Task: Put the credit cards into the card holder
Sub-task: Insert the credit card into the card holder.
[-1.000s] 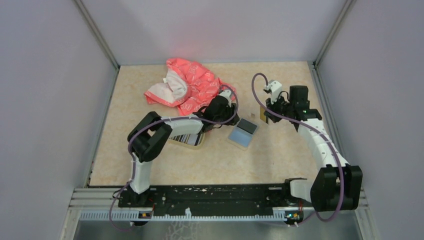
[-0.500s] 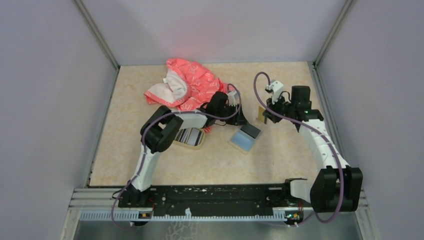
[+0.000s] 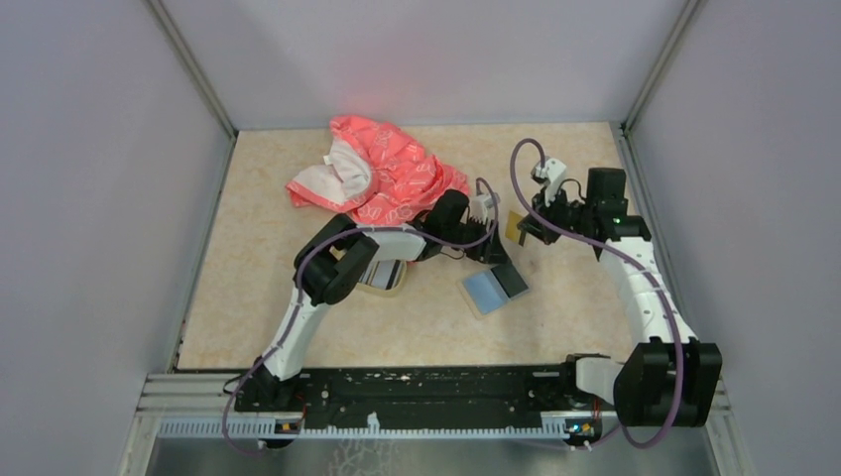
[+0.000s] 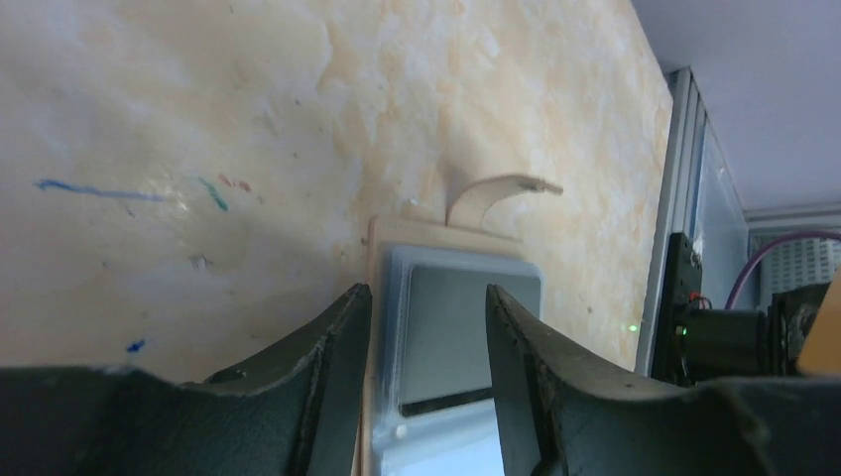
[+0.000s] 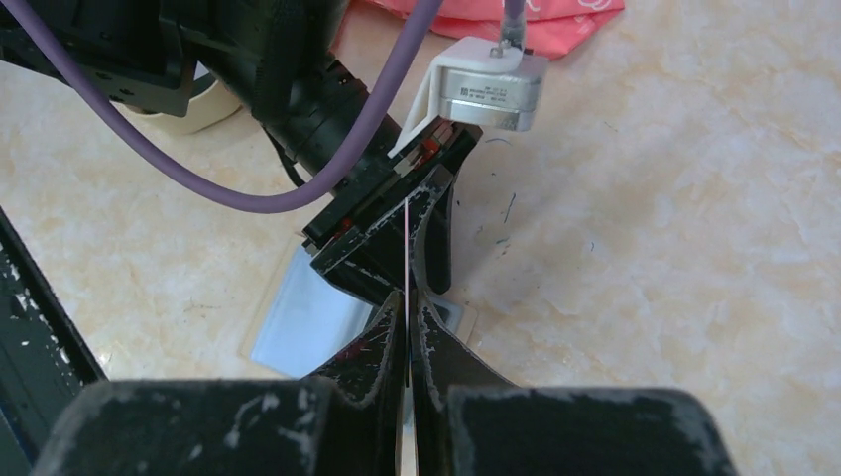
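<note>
The card holder [image 3: 488, 291] lies open on the table, blue-grey lining up; it also shows in the left wrist view [image 4: 451, 307] with its tan flap curled up at the far end. My left gripper [image 3: 501, 266] is open, low over it, one finger on each side of the lining [image 4: 426, 332]. My right gripper [image 3: 528, 226] is shut on a golden-tan credit card [image 3: 515, 226], held on edge above and behind the holder; that card shows edge-on [image 5: 407, 253] between the shut fingers [image 5: 408, 309]. Striped dark cards [image 3: 374, 271] lie in the oval dish, partly hidden by my left arm.
The oval gold-rimmed dish [image 3: 389, 286] sits under my left forearm. A pink-red patterned cloth [image 3: 382, 171] lies at the back centre. Grey walls enclose the table on three sides. My two grippers are close together.
My left arm has reached right, and the card holder has shifted right and nearer with it. My right gripper, holding the tan card, has moved slightly up.
</note>
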Controlling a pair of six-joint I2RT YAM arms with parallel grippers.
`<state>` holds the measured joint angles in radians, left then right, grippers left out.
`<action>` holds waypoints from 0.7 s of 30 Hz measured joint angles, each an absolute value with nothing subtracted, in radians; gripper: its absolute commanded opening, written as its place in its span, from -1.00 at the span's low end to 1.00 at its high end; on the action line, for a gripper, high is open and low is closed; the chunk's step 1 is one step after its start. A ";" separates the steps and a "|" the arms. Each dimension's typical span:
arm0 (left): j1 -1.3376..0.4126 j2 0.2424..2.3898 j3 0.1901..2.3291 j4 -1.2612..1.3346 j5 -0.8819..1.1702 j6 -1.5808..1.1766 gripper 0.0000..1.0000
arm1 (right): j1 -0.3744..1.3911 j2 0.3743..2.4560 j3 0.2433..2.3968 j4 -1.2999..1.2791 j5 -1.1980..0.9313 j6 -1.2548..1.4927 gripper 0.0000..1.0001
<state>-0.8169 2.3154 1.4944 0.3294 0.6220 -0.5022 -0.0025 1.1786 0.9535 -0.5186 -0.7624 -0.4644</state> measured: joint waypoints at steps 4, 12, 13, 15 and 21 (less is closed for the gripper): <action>-0.823 2.248 1.373 0.402 0.558 -0.498 0.06 | -0.019 1.178 0.968 -0.554 -0.813 -0.492 -1.00; -0.823 1.840 1.055 0.461 0.308 -0.443 0.05 | -0.022 1.160 0.981 -0.591 -0.867 -0.507 -1.00; -0.826 1.781 1.024 0.466 0.284 -0.432 0.03 | -0.022 1.160 0.984 -0.592 -0.873 -0.507 -1.00; -0.848 1.664 0.960 0.473 0.234 -0.411 -0.07 | -0.022 1.159 0.984 -0.593 -0.881 -0.506 -1.00; -1.073 1.531 0.778 0.492 0.110 -0.388 -0.54 | -0.023 1.159 0.984 -0.592 -0.885 -0.504 -1.00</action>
<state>-1.0729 1.5311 0.7776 0.4915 0.1097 -0.3878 -0.0227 1.1595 0.9840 -0.5919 -0.8848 -0.5037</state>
